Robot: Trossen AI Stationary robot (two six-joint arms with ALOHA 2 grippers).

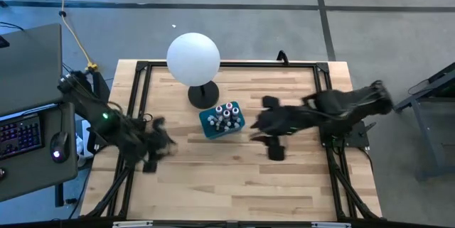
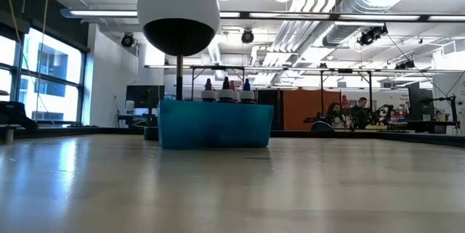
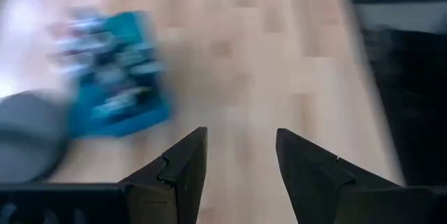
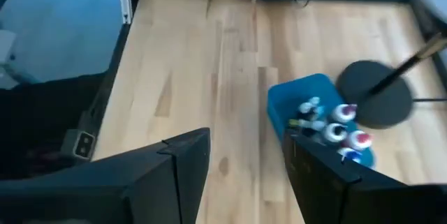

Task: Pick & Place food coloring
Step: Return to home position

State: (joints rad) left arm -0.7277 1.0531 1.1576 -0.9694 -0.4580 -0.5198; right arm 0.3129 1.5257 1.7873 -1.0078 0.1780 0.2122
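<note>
While both arms hung over the wooden table (image 1: 213,185), we found the food coloring bottles (image 1: 226,114) standing upright inside the teal box (image 1: 208,125). The box sat just beside the base of the ball lamp (image 1: 193,59), near the table's middle. We saw the left gripper (image 3: 241,137) with its fingers spread and nothing between them, well to the left of the box. The right gripper (image 4: 246,140) was likewise spread and empty, high above the table to the right of the box. We judged the sorting done (no bottle lay loose on the boards in any view). The main hazard, in our estimate, was the right arm. It was well above the box wall, but could clip it or the lamp's stem if it came down low, sliding the box or tipping the narrow bottles. Staying high on the pull back seemed to us the safer course.
</note>
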